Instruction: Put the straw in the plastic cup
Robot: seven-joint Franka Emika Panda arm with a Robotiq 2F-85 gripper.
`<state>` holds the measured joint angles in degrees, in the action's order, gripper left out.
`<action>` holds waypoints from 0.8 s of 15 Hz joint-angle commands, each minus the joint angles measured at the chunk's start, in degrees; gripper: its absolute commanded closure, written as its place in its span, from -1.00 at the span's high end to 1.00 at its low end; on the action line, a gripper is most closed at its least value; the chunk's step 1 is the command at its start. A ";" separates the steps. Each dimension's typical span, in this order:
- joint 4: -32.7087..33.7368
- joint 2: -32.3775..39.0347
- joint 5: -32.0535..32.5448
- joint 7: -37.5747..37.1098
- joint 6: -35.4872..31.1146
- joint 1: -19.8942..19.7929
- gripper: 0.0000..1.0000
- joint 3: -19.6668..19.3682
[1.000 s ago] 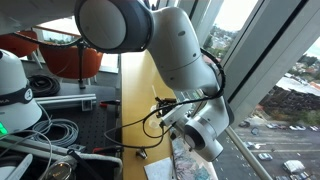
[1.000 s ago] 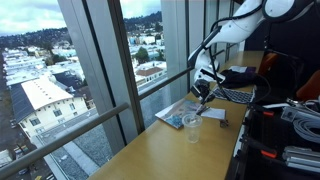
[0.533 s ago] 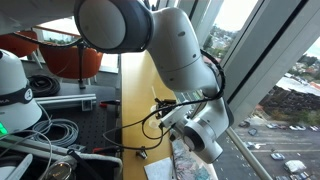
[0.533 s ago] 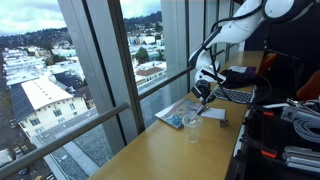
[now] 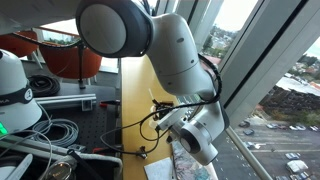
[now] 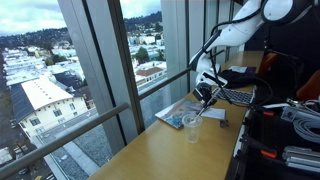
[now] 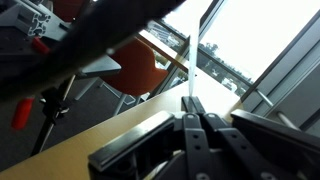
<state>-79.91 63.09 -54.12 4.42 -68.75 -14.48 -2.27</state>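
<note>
The clear plastic cup [image 6: 191, 122] stands upright on the wooden table [image 6: 160, 150], near the window. My gripper [image 6: 205, 93] hangs just above and a little behind the cup. In the wrist view the gripper [image 7: 191, 117] has its jaws pressed together on a thin white straw [image 7: 192, 92] that sticks out past the fingertips. In an exterior view the straw [image 6: 199, 108] slants from the gripper down toward the cup's rim. I cannot tell whether its tip is inside the cup. In the exterior view filled by the arm [image 5: 180, 70], the cup is partly hidden.
A flat magazine [image 6: 176, 113] lies on the table next to the cup, with a small grey block [image 6: 213, 115] beside it. Window mullions [image 6: 105, 70] run along the table's far edge. Cables and equipment [image 6: 290, 130] crowd the near side.
The arm has shifted slightly down and toward the cup with the straw still held. The cup has not moved.
</note>
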 commanded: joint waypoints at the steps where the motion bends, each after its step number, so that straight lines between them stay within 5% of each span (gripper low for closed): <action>1: 0.98 0.43 1.05 2.80 0.97 0.57 -1.00 0.15; 12: 2.85 0.42 1.80 3.77 1.48 -0.61 -1.00 -0.65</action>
<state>-78.88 63.21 -53.31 7.78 -68.75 -14.32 -2.60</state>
